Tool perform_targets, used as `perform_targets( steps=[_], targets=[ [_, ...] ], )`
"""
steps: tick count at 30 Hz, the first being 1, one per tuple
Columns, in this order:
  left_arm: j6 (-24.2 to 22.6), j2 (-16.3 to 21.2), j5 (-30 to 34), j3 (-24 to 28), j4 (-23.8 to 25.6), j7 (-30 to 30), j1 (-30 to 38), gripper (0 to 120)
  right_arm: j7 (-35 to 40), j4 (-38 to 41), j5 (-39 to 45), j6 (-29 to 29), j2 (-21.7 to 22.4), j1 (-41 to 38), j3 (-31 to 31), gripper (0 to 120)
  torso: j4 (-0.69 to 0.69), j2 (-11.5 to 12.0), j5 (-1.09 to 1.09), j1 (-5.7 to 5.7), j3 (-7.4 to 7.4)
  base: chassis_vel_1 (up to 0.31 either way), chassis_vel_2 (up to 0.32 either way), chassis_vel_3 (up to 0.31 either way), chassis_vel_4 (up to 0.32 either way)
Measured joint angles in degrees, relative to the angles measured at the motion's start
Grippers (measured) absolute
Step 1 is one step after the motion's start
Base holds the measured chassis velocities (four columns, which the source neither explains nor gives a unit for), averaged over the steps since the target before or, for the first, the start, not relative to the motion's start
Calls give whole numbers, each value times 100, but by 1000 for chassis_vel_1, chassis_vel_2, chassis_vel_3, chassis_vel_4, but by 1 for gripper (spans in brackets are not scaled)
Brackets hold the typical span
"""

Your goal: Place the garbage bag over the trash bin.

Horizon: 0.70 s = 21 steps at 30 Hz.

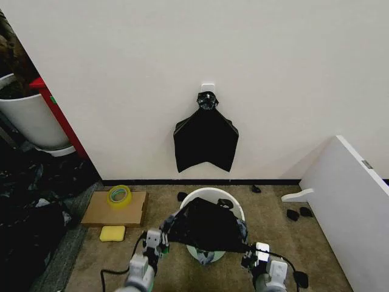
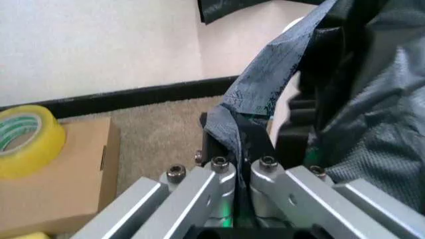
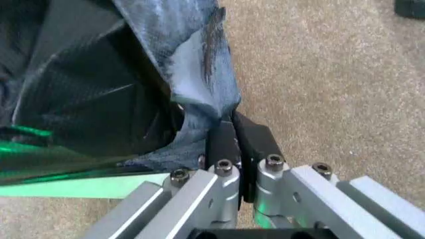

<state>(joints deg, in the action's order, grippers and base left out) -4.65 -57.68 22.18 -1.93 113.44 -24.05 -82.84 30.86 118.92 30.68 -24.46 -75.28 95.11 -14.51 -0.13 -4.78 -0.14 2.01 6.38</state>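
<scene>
The black garbage bag (image 1: 203,226) hangs stretched between my two grippers over the near part of the cream-white trash bin (image 1: 214,194), whose far rim shows behind it. My left gripper (image 1: 163,234) is shut on the bag's left edge, seen close up as a pinched grey-black fold (image 2: 249,107). On the other side my right gripper (image 1: 248,250) is shut on the bag's right edge (image 3: 199,64). The bin's pale green base (image 3: 79,186) shows under the bag (image 3: 93,99) in the right wrist view.
A flat black bundle of bags (image 1: 206,139) hangs on the wall hook. A cardboard box (image 1: 115,210) with yellow tape (image 1: 119,195) and a yellow sponge (image 1: 112,233) lie left. A white board (image 1: 352,207) leans at right. Small black scraps (image 1: 299,213) dot the carpet.
</scene>
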Motion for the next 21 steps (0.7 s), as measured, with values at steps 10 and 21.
perform_targets(
  steps=[10, 21],
  targets=[
    [-161, -48, -9, 19, -233, -5, 133, 0, -182, -105, -68, 137, 61, 82, -27, 0, 0, 0, 0, 0, 0, 0, 0, 0, 0],
    [-307, -37, -229, -267, 158, -176, -363, 22, -276, 242, -338, 305, 204, 501, -20, 15, 1, 0, 1, 0, -1, 0, 0, 0, 0]
  ],
)
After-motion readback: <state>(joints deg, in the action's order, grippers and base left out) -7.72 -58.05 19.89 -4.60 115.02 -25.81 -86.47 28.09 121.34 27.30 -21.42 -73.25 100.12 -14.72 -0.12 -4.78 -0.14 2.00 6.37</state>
